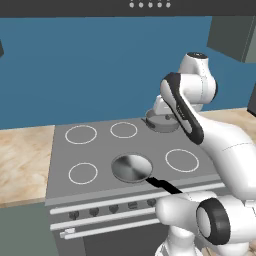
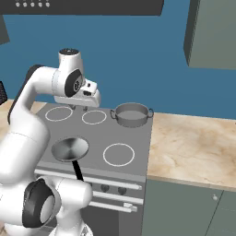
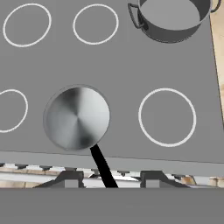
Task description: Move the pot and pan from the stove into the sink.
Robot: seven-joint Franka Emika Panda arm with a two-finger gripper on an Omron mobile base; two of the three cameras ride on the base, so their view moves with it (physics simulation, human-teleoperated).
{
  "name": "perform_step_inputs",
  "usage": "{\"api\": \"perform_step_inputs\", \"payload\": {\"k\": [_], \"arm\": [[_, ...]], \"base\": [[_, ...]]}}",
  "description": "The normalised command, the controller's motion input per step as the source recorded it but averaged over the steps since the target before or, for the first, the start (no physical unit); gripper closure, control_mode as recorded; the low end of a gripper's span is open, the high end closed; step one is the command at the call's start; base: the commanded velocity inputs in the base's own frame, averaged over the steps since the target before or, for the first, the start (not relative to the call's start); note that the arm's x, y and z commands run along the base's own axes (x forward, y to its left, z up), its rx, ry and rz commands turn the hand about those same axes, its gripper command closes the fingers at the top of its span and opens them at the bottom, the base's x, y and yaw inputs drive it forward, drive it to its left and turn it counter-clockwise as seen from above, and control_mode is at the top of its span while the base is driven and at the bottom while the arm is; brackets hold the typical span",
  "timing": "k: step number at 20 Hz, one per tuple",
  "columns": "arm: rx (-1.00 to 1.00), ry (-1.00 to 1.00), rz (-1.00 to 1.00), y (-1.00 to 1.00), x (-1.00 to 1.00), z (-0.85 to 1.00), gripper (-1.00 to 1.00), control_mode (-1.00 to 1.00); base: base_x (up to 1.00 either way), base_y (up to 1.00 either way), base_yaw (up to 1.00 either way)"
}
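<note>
Both task items sit on the grey six-burner stove (image 3: 122,65), nothing yet carried to the sink. Shallow shiny silver frying pan (image 3: 77,117) on the front middle burner, long thin black handle (image 3: 102,165) reaching back over the stove's front edge, toward the base. Deep round grey metal pot with two loop side handles (image 2: 132,114) on the rear right burner, close to the marbled tan bench (image 2: 193,143).

White arm's gripper (image 2: 79,107) hangs high above the front of the stove, holding nothing. Jaws partly spread, tips framing the pan handle in the hand view.

Likely step in hand: approach for a first pick, probably the pan.

- Lower straight over the black handle, near where it joins the pan, to limit sag and swing.
- Turn the wrist so the jaws close across the handle, not along it.
- Widen slightly before descent if needed.
- Lift level, well clear of the pot.
</note>
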Motion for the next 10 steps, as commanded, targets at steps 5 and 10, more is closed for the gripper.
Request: {"api": "perform_step_inputs", "payload": {"k": [5, 10], "arm": [[0.0, -0.07, 0.01, 0.0, -0.32, 0.0, -1.0, -1.0], [0.0, -0.03, 0.07, 0.0, -0.37, -0.02, -1.0, -1.0]], "base": [[0.0, 0.0, 0.0], [0.0, 0.0, 0.0]]}}
